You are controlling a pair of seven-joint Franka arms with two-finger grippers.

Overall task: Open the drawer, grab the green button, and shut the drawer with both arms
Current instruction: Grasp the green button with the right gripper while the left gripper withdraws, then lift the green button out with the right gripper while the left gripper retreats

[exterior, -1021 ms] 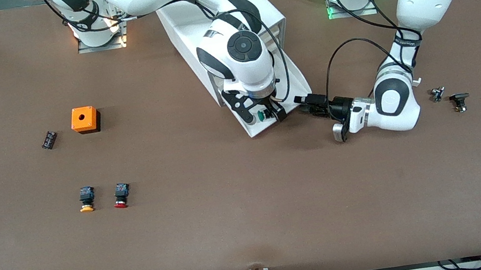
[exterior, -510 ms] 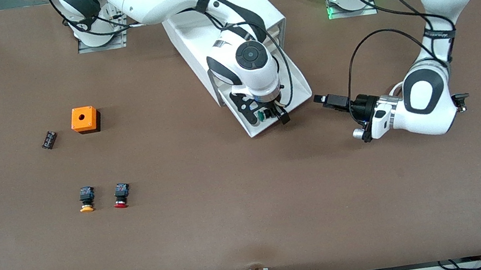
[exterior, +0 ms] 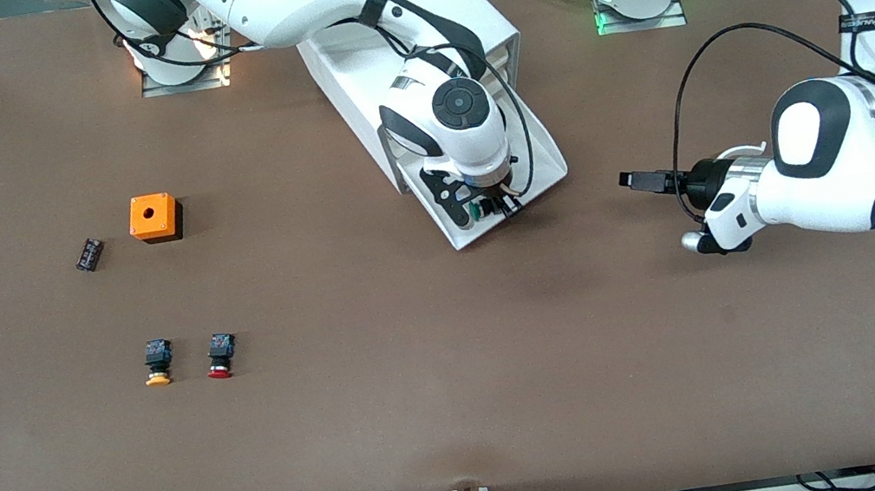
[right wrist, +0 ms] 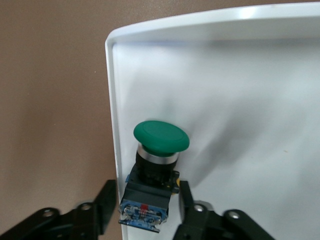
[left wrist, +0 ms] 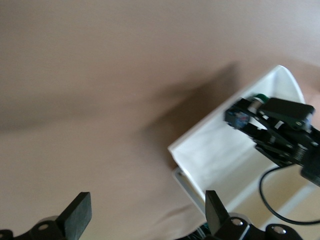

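The drawer stands pulled out of the cabinet, and the button lies in it against the side wall near the front corner. Your right gripper is down in the drawer with its fingers closing on the button's black body, the green cap clear of them. Your left gripper hangs over bare table toward the left arm's end, fingers spread wide and holding nothing; that arm is moving.

Handling judgement: the button looks light and rigid, hard plastic throughout. The blocky body offers flat faces, so take your hold there. The domed cap looks smooth and would likely slip. The drawer wall sits just beside one finger; lift straight up or you may scrape it. The drawer looks thin and light and may shift if nudged.
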